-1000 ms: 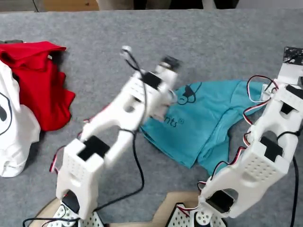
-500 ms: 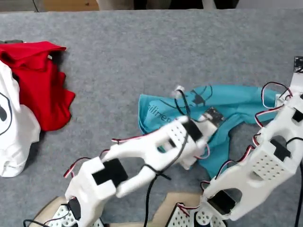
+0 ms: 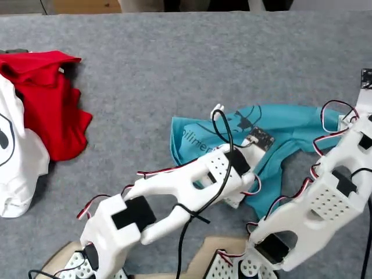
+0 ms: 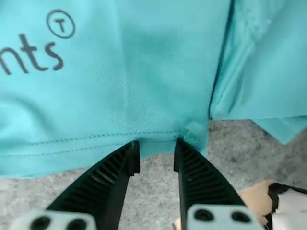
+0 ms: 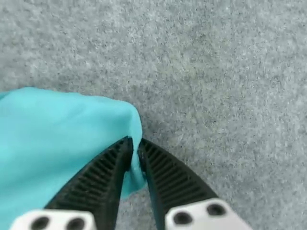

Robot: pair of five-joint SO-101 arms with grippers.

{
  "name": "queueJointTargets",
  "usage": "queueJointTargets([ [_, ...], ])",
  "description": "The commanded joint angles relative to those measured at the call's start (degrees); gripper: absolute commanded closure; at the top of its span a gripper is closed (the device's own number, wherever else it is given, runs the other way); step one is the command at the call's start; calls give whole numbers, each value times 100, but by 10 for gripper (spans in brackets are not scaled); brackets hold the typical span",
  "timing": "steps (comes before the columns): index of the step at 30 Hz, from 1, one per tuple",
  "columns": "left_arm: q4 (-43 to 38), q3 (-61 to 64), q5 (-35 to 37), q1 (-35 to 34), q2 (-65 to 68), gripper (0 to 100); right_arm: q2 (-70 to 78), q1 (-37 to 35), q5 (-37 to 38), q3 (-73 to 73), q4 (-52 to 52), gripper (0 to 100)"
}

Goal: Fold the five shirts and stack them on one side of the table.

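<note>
A teal shirt (image 3: 279, 136) with dark print lies crumpled on the grey table, right of centre. My left arm (image 3: 192, 180) stretches low across to its near edge. My left gripper (image 4: 156, 146) is open, its tips at the teal shirt's hem (image 4: 144, 96) where the cloth meets the table. My right gripper (image 5: 134, 143) is shut on a fold at the teal shirt's (image 5: 53, 139) far right edge. My right arm (image 3: 331, 192) stands along the table's right side. A red shirt (image 3: 52, 99) and a white shirt (image 3: 14, 157) lie bunched at the far left.
Grey felt (image 3: 203, 70) covers the table, with open room across the back and middle. The arms' tan base board (image 3: 212, 253) sits at the near edge, and its corner (image 4: 256, 201) is close to the left gripper. Loose servo cables (image 3: 224, 133) arc over the teal shirt.
My left arm swung from above the teal shirt's left part down to its near hem. My right arm drew the shirt's right edge farther right, stretching it wider.
</note>
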Motion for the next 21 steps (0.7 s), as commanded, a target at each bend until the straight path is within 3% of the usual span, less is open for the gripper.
queueJointTargets([
  [1, 79, -141, 62, 70, -576, 865, -31, -84, 44, -295, -70, 994],
  [15, 343, 229, 18, 44, -1534, 863, -13, -303, 44, -286, 44, 994],
  [21, 923, -211, 18, 35, -1543, 864, -13, -303, 44, -286, 44, 994],
])
